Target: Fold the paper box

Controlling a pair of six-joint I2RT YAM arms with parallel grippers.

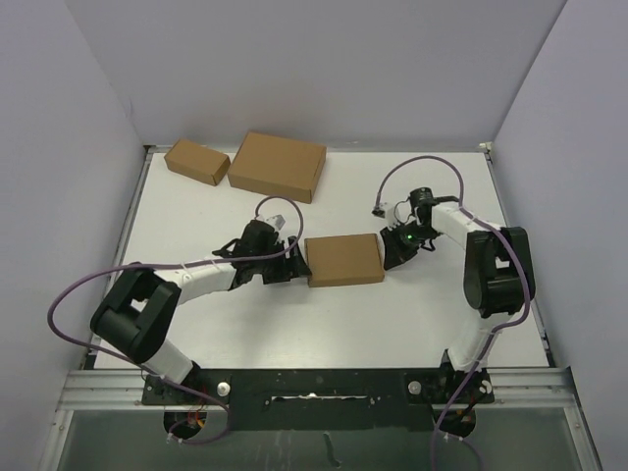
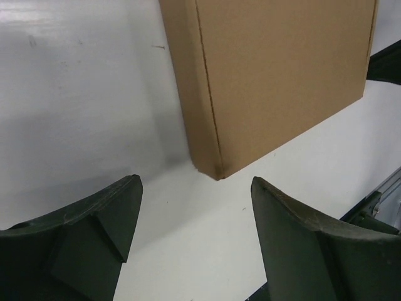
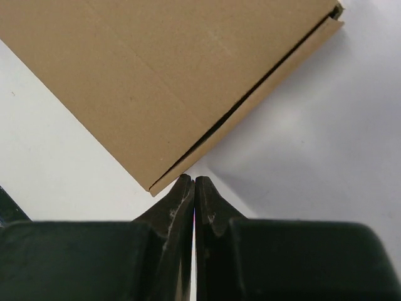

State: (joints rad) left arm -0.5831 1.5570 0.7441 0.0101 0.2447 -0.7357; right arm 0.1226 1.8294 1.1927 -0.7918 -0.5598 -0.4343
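While the paper box (image 1: pixel 343 260) lies flat and closed near the middle of the desk (image 1: pixel 294 329), a claw stands at each of its short ends. At the left end the left claw (image 1: pixel 298 261) is spread and holds nothing. In the left wrist view the box's near corner sits just ahead of the gap between the fingers (image 2: pixel 94 232), with white desk between corner and fingers. At the right end the right claw (image 1: pixel 392 255) is pressed together and empty, its tips right at the box's edge close to a corner; whether they touch the cardboard I cannot tell. In the right wrist view a dark slit runs along that side of the box, where the lid edge does not sit tight on the wall below.

Bare desk lies open on the near side of the box, towards the arm bases. It is also open on the far side up to the big box (image 1: pixel 278 165) and the small box (image 1: pixel 196 161), which lie side by side by the back wall, well apart from the paper box. Both arms take up the short ends; the long edges are free. A purple cable (image 1: pixel 424 161) loops over the right arm.
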